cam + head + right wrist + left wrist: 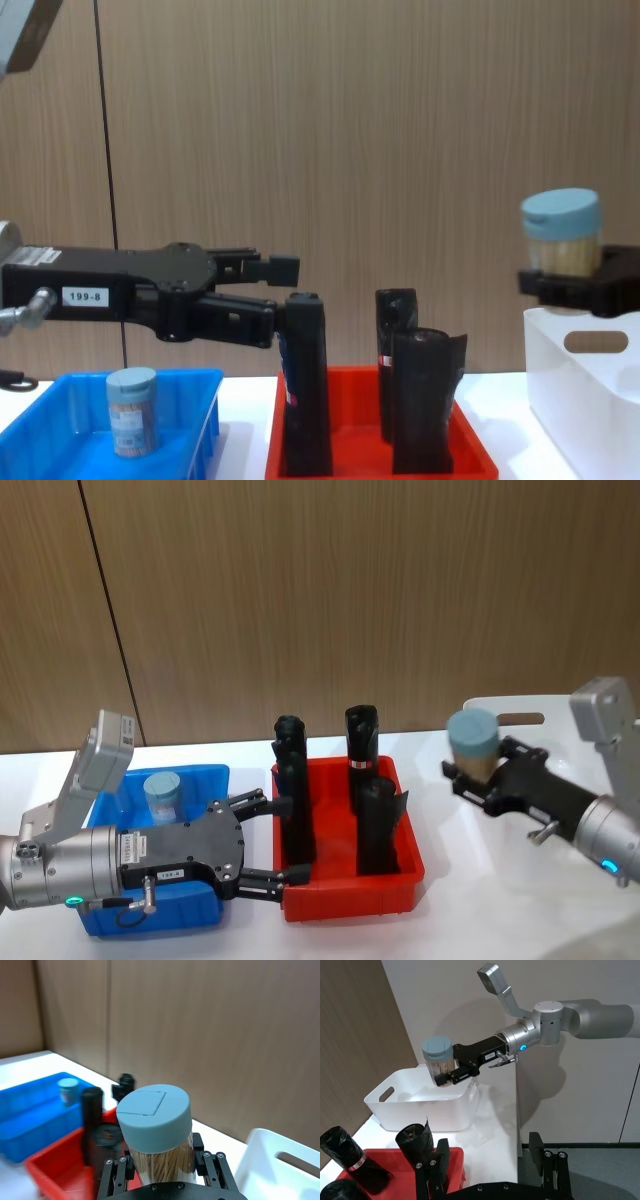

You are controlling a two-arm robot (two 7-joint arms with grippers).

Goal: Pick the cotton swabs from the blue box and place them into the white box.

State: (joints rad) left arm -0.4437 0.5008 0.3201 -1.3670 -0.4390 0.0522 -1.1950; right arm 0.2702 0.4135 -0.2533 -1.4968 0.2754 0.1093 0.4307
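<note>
Left gripper (290, 842) spread open and empty, hovering over the right rim of the blue box (205, 780), fingertips at the red tray (350, 898). Its arm hides the box front. Black rolls (375, 820) stand upright in the tray. One swab tub (162, 795) upright at the box's far side. Right gripper (472, 775) clamped on second swab tub (472, 735), above the left edge of the white box (505, 708), which is mostly in view.

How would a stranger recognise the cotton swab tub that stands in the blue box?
Look to the blue box, left of the red tray. One small clear tub stands upright inside. Its pale grey-blue lid and short body set it apart from the tall black rolls nearby.
</note>
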